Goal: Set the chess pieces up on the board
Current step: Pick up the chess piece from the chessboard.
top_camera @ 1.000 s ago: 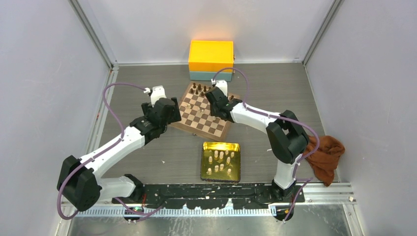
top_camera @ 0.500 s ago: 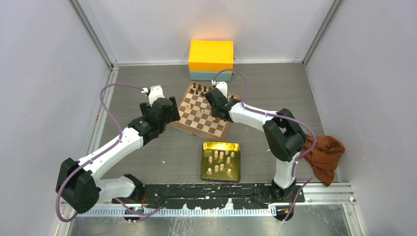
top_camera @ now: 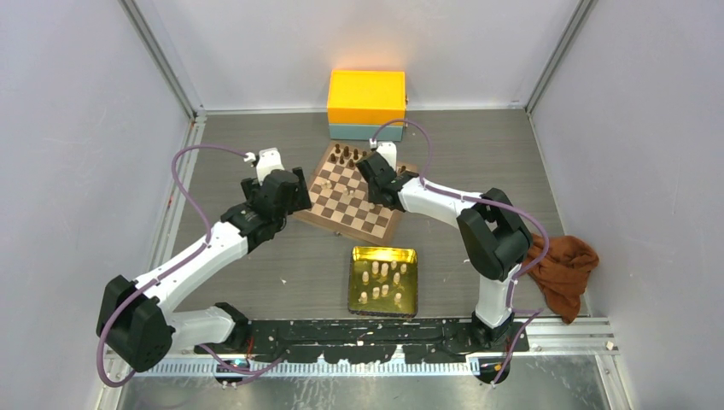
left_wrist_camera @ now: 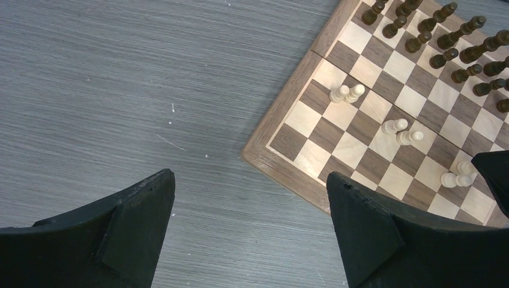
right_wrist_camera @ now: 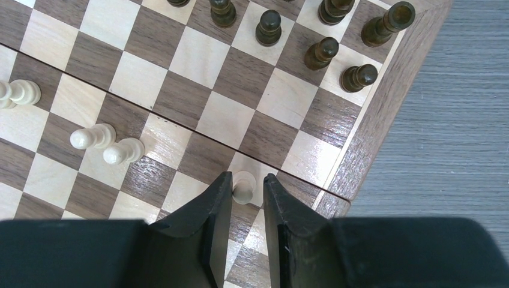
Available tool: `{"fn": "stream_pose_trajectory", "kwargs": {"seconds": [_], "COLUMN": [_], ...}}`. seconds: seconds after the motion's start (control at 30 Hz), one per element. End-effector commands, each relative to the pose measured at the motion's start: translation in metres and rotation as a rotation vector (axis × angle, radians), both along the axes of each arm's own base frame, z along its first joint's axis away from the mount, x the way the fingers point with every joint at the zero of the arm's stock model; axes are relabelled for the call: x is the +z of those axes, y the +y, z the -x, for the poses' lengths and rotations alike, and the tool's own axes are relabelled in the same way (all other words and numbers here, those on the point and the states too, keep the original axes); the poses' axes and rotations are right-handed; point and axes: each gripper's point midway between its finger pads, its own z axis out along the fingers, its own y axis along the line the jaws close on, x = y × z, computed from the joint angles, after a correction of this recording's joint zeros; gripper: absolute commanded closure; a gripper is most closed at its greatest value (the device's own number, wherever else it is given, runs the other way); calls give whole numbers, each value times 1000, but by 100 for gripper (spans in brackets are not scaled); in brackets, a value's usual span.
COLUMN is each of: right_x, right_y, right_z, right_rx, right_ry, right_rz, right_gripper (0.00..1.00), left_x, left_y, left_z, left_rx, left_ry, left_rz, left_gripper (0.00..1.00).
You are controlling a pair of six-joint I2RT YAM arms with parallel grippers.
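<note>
The board (top_camera: 340, 195) lies at mid-table with dark brown pieces (right_wrist_camera: 268, 27) along its far rows. Several cream chess pieces stand on it, among them two pawns (right_wrist_camera: 107, 144) side by side. My right gripper (right_wrist_camera: 247, 175) is low over the board's right side. Its jaws are closed in on a single cream pawn (right_wrist_camera: 243, 187) that stands on a light square by the border. My left gripper (left_wrist_camera: 249, 177) hangs wide open and holds nothing, over the bare table just off the board's left corner (left_wrist_camera: 255, 155). More cream pieces (top_camera: 383, 282) stand in the gold tray (top_camera: 382, 251).
A yellow box on a teal base (top_camera: 366, 96) sits behind the board. A brown cloth (top_camera: 563, 265) lies at the right edge by the right arm's base. The gold tray is between the two arm bases, in front of the board.
The right gripper's jaws have narrowed from part open to close around the pawn. The left arm has drifted slightly away from the board, still open.
</note>
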Motion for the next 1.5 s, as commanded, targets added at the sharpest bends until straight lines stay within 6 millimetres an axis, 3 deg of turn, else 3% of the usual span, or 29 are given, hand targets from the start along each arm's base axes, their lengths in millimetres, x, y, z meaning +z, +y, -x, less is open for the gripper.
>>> {"fn": "stream_pose_trajectory", "kwargs": {"seconds": [0.0, 0.13, 0.33, 0.47, 0.97, 1.47], "right_x": [13, 10, 9, 14, 44, 24], "right_y": [7, 7, 5, 3, -20, -15], "right_z": [-6, -4, -2, -1, 15, 53], "right_rx": [-12, -9, -11, -16, -37, 4], "right_ry": [-26, -13, -6, -20, -72, 8], "right_rz": [-48, -50, -47, -47, -36, -46], "right_gripper": [68, 72, 93, 99, 99, 99], "left_x": [18, 17, 18, 18, 13, 12], "left_y": [1, 1, 2, 3, 2, 2], "left_z": [-4, -3, -2, -2, -3, -2], "left_rx": [11, 10, 13, 15, 16, 18], "left_ry": [-66, -64, -67, -66, -56, -52], "left_rz": [33, 34, 35, 34, 29, 40], "left_gripper": [3, 3, 3, 3, 3, 3]}}
